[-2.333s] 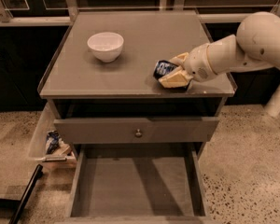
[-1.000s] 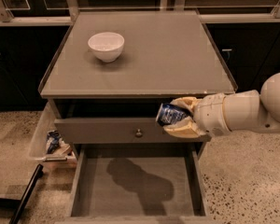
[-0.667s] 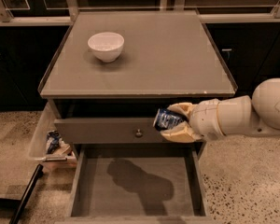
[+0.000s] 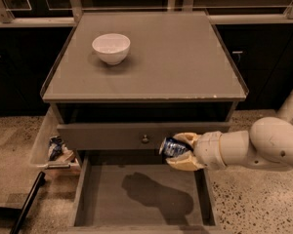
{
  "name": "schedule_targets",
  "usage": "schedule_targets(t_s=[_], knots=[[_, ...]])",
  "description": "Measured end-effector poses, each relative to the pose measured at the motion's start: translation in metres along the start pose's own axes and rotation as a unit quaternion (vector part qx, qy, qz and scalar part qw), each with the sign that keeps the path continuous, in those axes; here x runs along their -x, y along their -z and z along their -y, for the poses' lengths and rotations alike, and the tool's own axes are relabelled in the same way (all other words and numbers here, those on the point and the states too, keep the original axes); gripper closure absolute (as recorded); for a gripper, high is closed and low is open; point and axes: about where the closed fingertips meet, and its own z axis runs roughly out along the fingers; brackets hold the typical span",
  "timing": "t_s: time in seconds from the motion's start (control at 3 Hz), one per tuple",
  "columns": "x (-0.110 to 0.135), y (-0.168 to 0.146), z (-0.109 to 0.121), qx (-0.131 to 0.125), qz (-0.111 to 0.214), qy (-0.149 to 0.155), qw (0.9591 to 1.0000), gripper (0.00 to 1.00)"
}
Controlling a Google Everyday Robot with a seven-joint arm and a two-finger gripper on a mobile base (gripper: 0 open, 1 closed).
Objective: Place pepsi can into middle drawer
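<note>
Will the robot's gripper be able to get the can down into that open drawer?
Probably yes. The gripper, holding the pepsi can, hangs above the middle drawer, which is pulled open with bare floor underneath.

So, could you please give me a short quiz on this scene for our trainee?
1. True or false: the gripper holds the pepsi can above the open middle drawer.
2. The white bowl sits on: A the cabinet top, B the drawer floor, C the ground.
3. Fill in: the can's shadow falls on the drawer's ____.
Key: 1 true; 2 A; 3 floor.
</note>
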Motion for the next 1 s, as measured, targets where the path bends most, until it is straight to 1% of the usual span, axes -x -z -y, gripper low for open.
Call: schedule_targets(t_s=[0.33, 0.67, 1.0], knots=[[-0.039, -0.041, 0.009, 0.025, -0.006, 0.012, 0.9996, 1.00], [-0.041, -0.047, 0.007, 0.029, -0.007, 0.009, 0.9995, 1.00], [-0.067, -0.076, 0.005, 0.046, -0.005, -0.020, 0.9987, 1.00]])
